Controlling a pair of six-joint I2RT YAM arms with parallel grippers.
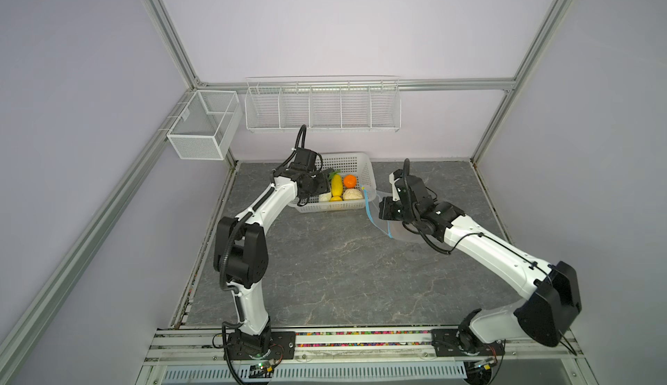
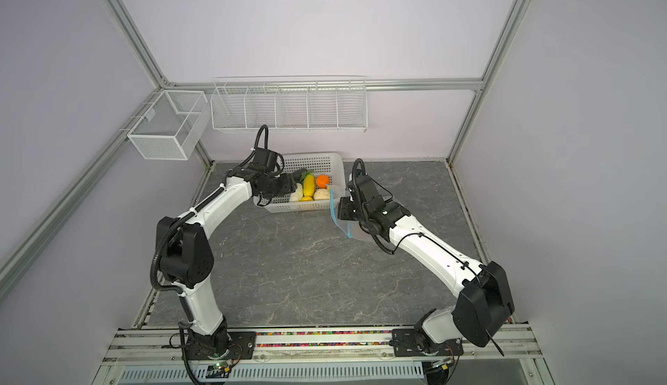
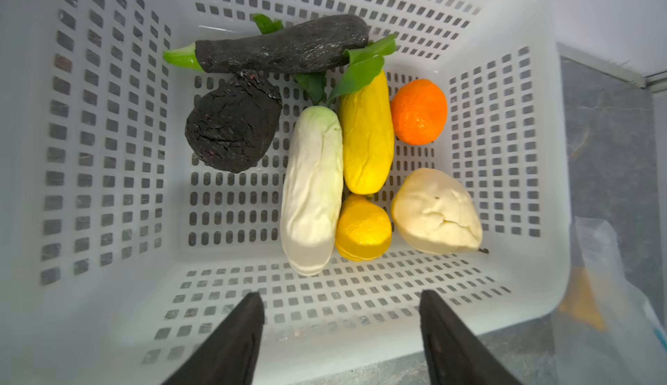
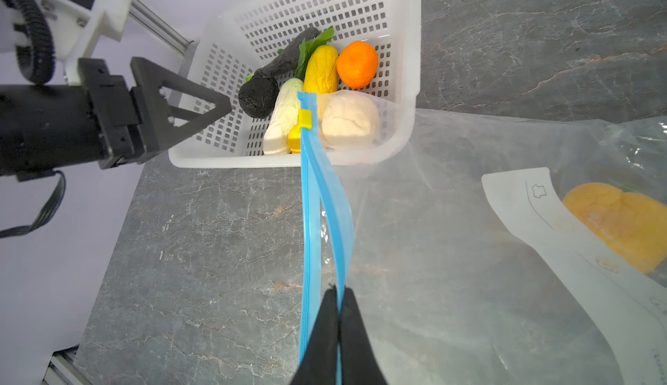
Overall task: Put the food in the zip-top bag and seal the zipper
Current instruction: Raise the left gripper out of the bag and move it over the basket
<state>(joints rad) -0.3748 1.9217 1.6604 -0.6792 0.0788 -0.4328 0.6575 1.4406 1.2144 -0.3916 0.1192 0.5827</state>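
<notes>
The right gripper [image 4: 337,293] is pressed together on the zipper [image 4: 311,221] — pinching one blue lip apart from the other. The zip-top bag [image 4: 451,257] lies on the table [image 4: 216,257] just beside the white basket [image 3: 523,156], holding a yellow-orange piece [image 4: 620,221]. The left gripper [image 3: 341,295] hangs spread above the basket — the other food [image 3: 368,130] lies in it.

Seven food pieces [image 3: 312,192] in one basket [image 3: 554,185], one piece [image 4: 620,221] in one zip-top bag [image 4: 451,242]

clear crinkly plastic bag [image 4: 451,257], perforated plastic basket [image 4: 361,1]
</notes>
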